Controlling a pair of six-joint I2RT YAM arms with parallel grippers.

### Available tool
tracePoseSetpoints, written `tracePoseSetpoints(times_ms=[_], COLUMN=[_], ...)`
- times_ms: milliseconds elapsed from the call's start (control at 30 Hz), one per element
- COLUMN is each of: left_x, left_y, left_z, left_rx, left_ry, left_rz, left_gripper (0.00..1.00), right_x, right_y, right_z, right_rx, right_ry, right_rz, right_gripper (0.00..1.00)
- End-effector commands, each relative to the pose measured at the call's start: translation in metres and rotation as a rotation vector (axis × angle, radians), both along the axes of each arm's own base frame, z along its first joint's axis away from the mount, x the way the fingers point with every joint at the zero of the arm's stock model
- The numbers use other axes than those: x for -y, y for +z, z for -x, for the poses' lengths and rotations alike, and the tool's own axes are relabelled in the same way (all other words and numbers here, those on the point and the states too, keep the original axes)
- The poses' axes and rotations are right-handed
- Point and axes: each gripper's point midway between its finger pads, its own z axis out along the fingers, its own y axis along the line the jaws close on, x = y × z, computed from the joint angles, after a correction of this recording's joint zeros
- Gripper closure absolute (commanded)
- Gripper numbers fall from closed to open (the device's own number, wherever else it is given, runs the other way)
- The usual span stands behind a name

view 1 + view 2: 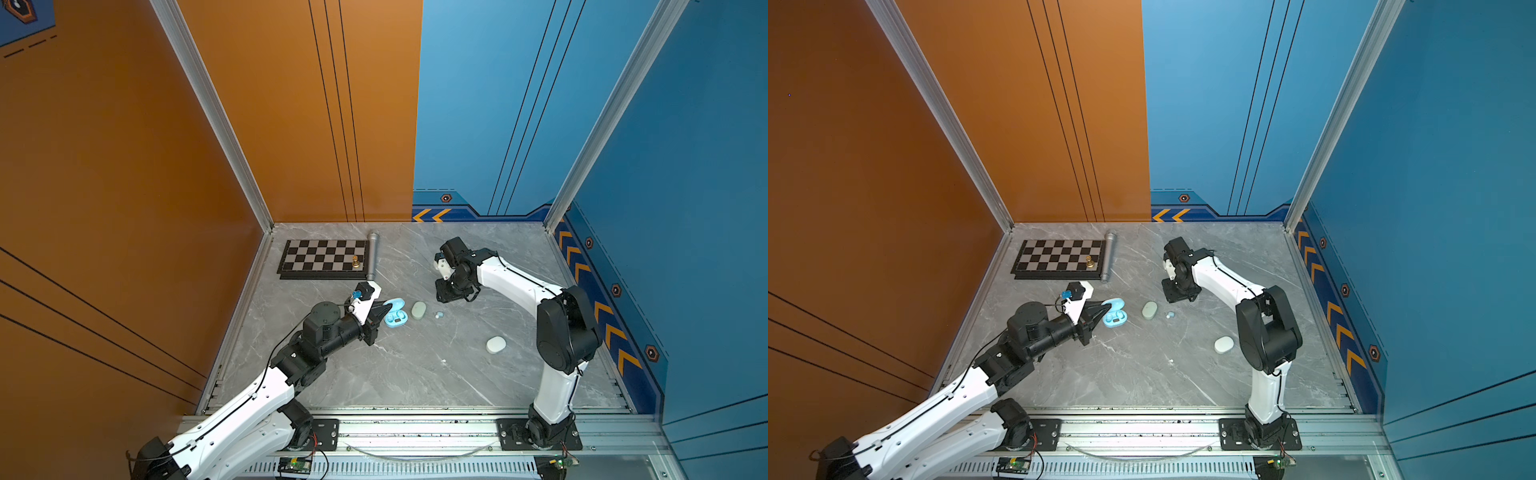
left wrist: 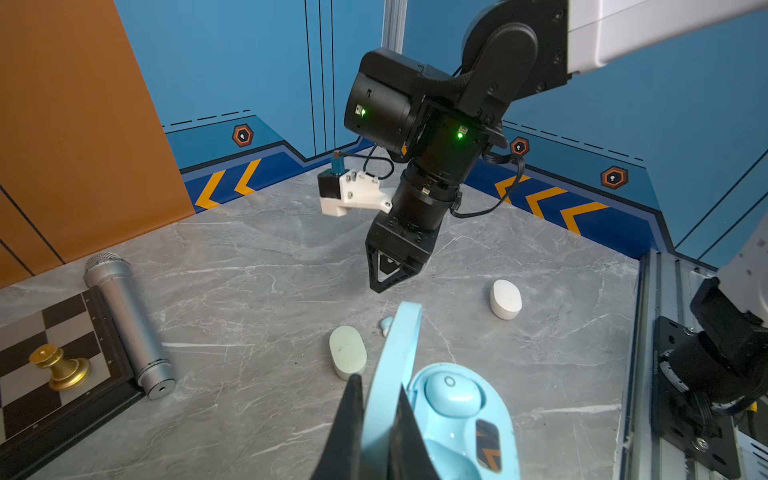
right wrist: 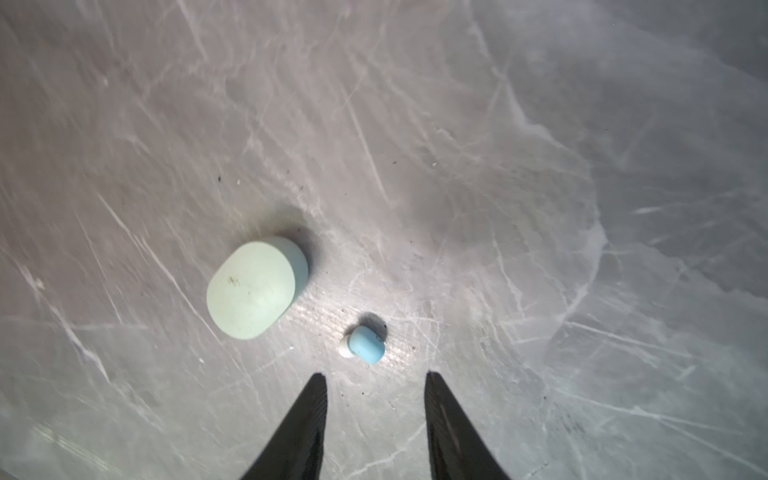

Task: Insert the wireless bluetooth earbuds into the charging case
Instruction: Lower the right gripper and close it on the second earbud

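Nearest the lens: left gripper [image 2: 378,384] pinched tight on the raised lid [image 2: 399,340] of the open pale blue case [image 2: 490,419], seated earbud [image 2: 455,392] inside with a small ring mark. Beyond, closed mint case [image 3: 253,286], loose earbud [image 3: 365,345] just beside it on the marble table [image 1: 415,374]. White case [image 1: 496,344] well apart; microphone [image 1: 372,255] against the chessboard [image 1: 324,257]. Near the loose earbud, right gripper [image 3: 375,376], jaws apart, empty.

Open case [image 2: 457,415] pale blue; loose earbud [image 3: 366,344] pale blue, white tip. Second case [image 3: 253,289] mint, third case [image 2: 505,299] white. Tabletop [image 2: 249,270] grey, white-veined. Chessboard [image 1: 324,255] black-grey chequered; chess piece [image 2: 62,368] gold.
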Motion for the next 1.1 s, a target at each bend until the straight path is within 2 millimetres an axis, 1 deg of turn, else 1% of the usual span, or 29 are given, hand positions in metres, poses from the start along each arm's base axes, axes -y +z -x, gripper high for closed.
tracePoseSetpoints(times_ms=[0, 100, 200, 300, 400, 467, 567, 700, 767, 867, 1067], left_x=[-0.003, -0.002, -0.001, -0.001, 0.000, 0.000, 0.000, -0.001, -0.001, -0.002, -0.003], left_y=[0.014, 0.010, 0.006, 0.004, 0.003, 0.003, 0.003, 0.001, -0.001, -0.002, -0.003], left_z=[-0.005, -0.007, -0.008, -0.009, -0.011, -0.012, -0.012, -0.013, -0.012, -0.013, -0.013], left_rx=[0.036, 0.027, 0.024, 0.030, 0.034, 0.040, 0.041, 0.042, 0.041, 0.042, 0.043], left_ry=[0.025, 0.028, 0.033, 0.035, 0.036, 0.040, 0.039, 0.046, 0.045, 0.048, 0.052], left_rz=[0.002, -0.005, -0.008, -0.008, -0.014, -0.014, -0.013, -0.013, -0.012, -0.016, -0.020], left_gripper=[1.00, 1.00, 1.00, 1.00, 1.00, 1.00, 1.00, 1.00, 1.00, 1.00, 1.00], right_x=[0.012, 0.007, -0.001, -0.008, -0.013, -0.016, -0.013, -0.005, -0.002, 0.000, 0.000], right_y=[0.003, 0.002, -0.002, -0.010, -0.023, -0.031, -0.042, -0.055, -0.058, -0.062, -0.070], right_z=[-0.002, 0.000, 0.005, 0.012, 0.018, 0.022, 0.027, 0.034, 0.037, 0.036, 0.032], right_rx=[-0.069, -0.101, -0.128, -0.161, -0.198, -0.223, -0.242, -0.264, -0.272, -0.265, -0.276], right_ry=[-0.414, -0.639, -0.817, -0.940, -1.031, -1.084, -1.162, -1.274, -1.311, -1.342, -1.368], right_rz=[-0.062, -0.176, -0.262, -0.283, -0.272, -0.268, -0.251, -0.229, -0.218, -0.205, -0.194], right_gripper=[0.59, 0.59, 0.59, 0.59, 0.60, 0.60, 0.61, 0.62, 0.62, 0.62, 0.64])
